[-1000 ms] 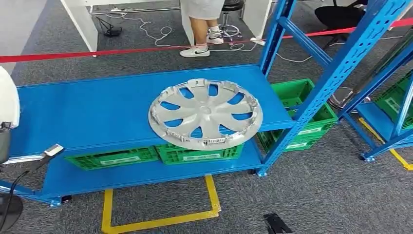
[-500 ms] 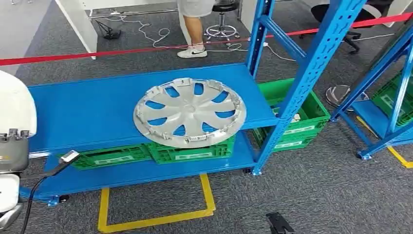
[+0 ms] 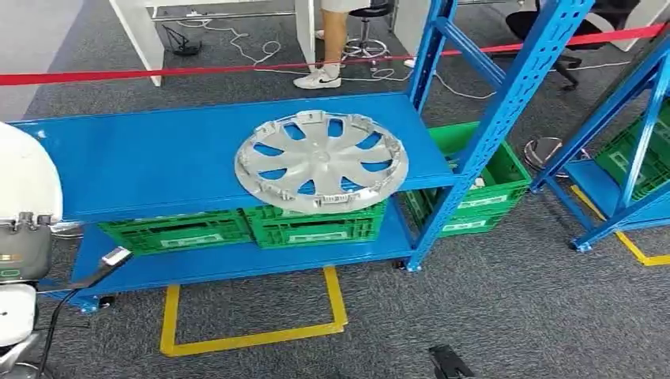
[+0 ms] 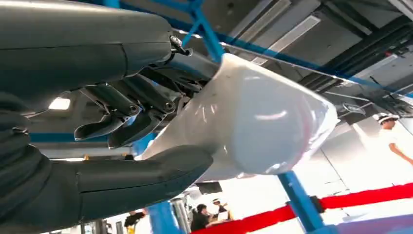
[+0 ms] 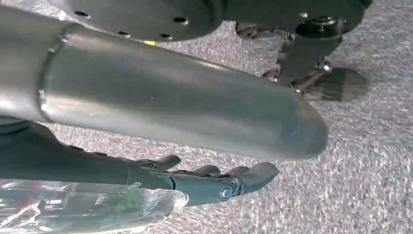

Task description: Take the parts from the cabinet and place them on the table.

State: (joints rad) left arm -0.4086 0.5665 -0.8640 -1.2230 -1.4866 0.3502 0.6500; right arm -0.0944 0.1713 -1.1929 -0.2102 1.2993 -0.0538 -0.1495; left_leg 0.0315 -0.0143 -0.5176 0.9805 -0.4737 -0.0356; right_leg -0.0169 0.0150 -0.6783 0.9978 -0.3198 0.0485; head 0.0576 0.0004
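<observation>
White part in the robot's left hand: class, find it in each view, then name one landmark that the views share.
Head view: the white part is at the left edge, beside the blue shelf.
Left wrist view: it sits in the centre, gripped by the left hand.
Right wrist view: not in it.
Shared landmark: the red barrier tape, in the head and left wrist views.

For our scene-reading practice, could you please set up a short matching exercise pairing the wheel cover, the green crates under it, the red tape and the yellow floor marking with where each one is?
Things:
1. wheel cover
2. green crates
3. red tape
4. yellow floor marking

Places:
A. on the lower blue shelf
B. on the carpet in front of the rack
C. flat on the upper blue shelf
D. stretched across behind the rack

Pairs: 1-C, 2-A, 3-D, 4-B
</observation>
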